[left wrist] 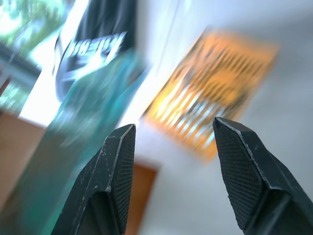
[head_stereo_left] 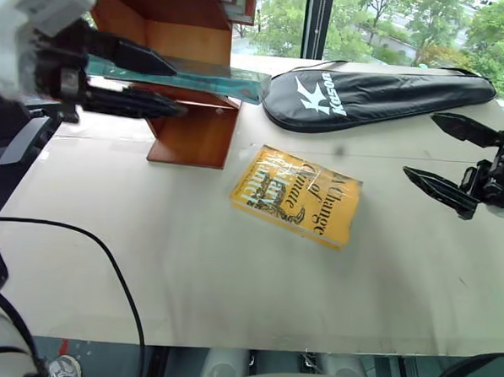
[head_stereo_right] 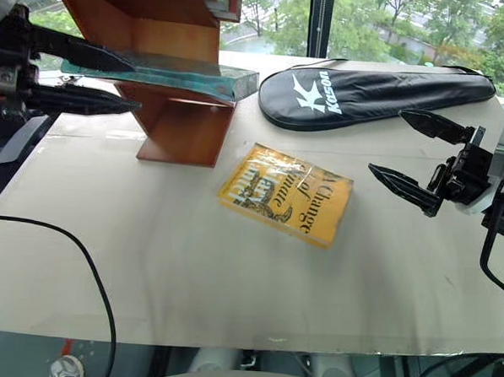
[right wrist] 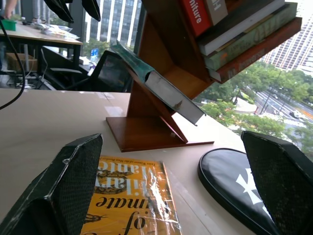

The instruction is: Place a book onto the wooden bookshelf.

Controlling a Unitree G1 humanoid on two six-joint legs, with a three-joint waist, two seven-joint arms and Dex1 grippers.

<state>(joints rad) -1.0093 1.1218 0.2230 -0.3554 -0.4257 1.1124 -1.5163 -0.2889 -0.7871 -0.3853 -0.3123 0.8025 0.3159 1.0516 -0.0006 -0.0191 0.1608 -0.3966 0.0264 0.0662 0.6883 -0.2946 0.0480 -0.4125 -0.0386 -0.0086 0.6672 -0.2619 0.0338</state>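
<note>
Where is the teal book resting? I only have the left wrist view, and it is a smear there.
Observer: The teal book lies on a slanted board of the wooden bookshelf, with one end jutting out toward the black racket bag.
Operator: Is the left gripper gripping it?
Observer: No. In the right wrist view the left gripper is open and appears clear of the book's upper end.
Operator: And the right arm?
Observer: The right gripper is open and empty above the table, beside the yellow-orange book.
</note>
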